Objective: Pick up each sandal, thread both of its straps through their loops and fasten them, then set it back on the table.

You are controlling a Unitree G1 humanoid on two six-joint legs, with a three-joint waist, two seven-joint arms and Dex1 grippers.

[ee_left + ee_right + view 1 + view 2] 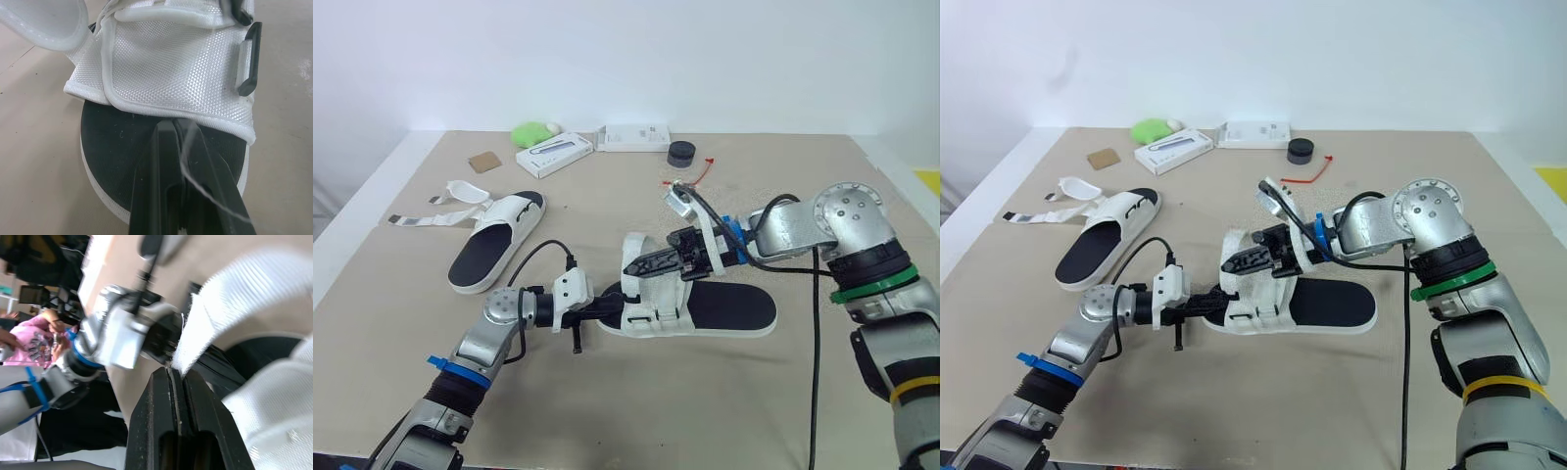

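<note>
White box (554,154), black puck (681,152), green toy (529,133)

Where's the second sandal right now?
In the head views, the second sandal lies on the left of the table, straps unfastened, near the brown card.

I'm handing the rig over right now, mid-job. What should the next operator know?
Left claw: shut, tips at the toe-end hem of the near sandal; whether it grips the hem is unclear.
Right claw: shut on a white strap of that sandal, above its upper.
Near sandal lies mid-table. The far sandal lies to the robot's left, its loose straps spread out flat.
Done: no sandal visibly finished.
Left: thread and fasten the held strap, check the near sandal's other one, then do both on the far sandal.
</note>
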